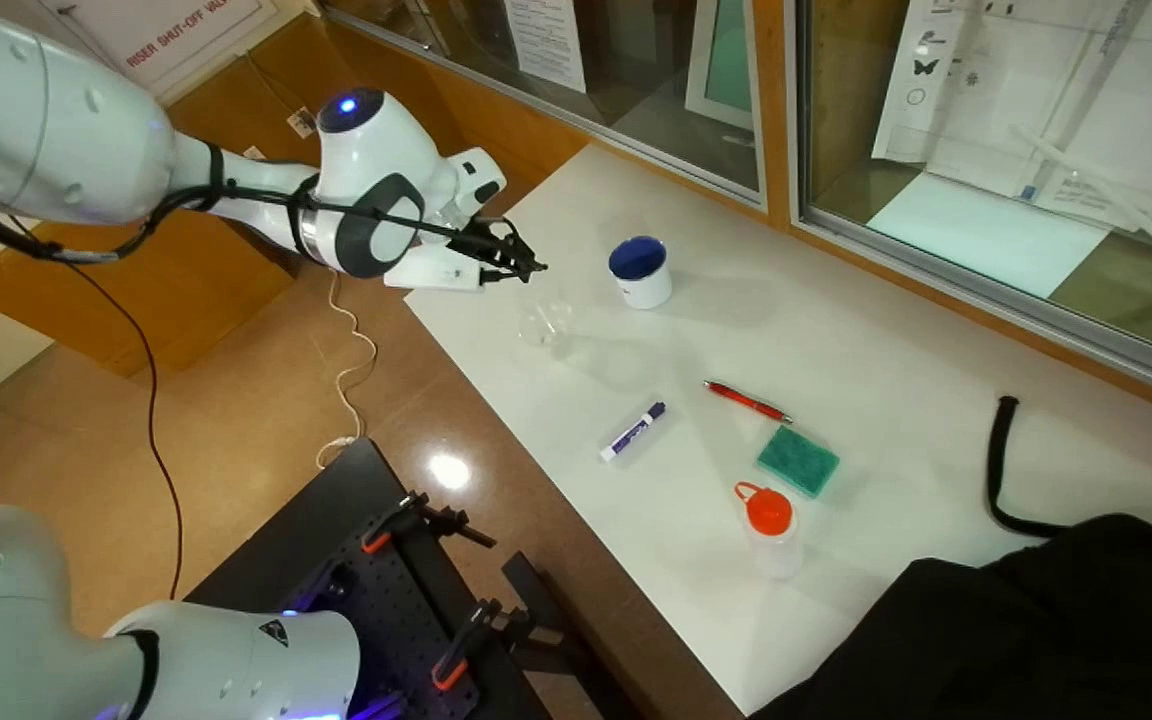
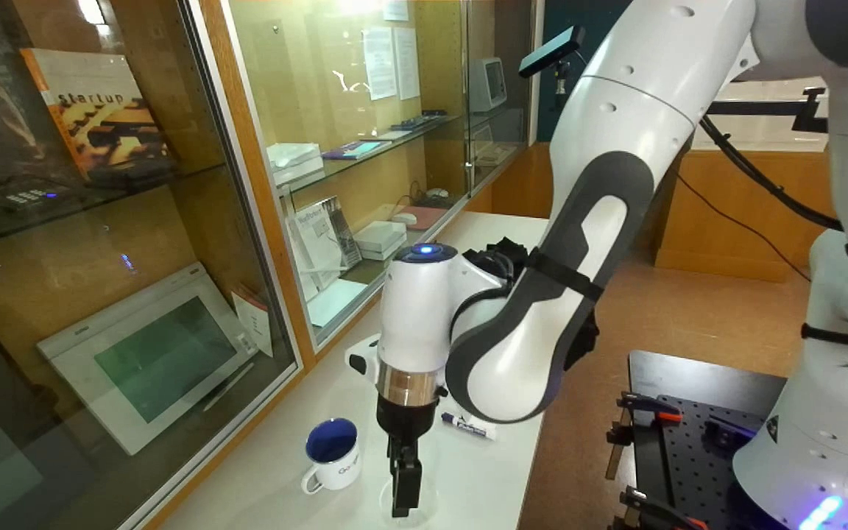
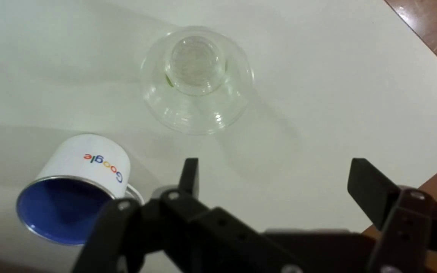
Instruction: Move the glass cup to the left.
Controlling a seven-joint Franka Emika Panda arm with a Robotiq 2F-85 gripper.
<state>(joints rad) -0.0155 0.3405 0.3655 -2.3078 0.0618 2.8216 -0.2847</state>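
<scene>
The clear glass cup (image 3: 197, 110) stands on the white tabletop (image 3: 340, 76) in the upper middle of the wrist view. A small round base shows within its wide rim. It is faint in both exterior views (image 1: 545, 323) (image 2: 424, 500). My gripper (image 3: 274, 163) is open, its black fingers wide apart with only tabletop between them. The cup lies ahead of the fingertips, toward the left finger, not between them. In an exterior view the gripper (image 1: 538, 268) is up and left of the cup. In an exterior view the fingers (image 2: 405, 504) overlap the cup, partly hiding it.
A white mug with a blue inside (image 3: 89, 157) stands near the left finger; it also shows in both exterior views (image 1: 646, 290) (image 2: 337, 471). A marker (image 1: 633, 432), red pen (image 1: 748, 402), green sponge (image 1: 798, 460), orange-capped bottle (image 1: 772, 520) and black cloth (image 1: 1036, 620) lie farther along.
</scene>
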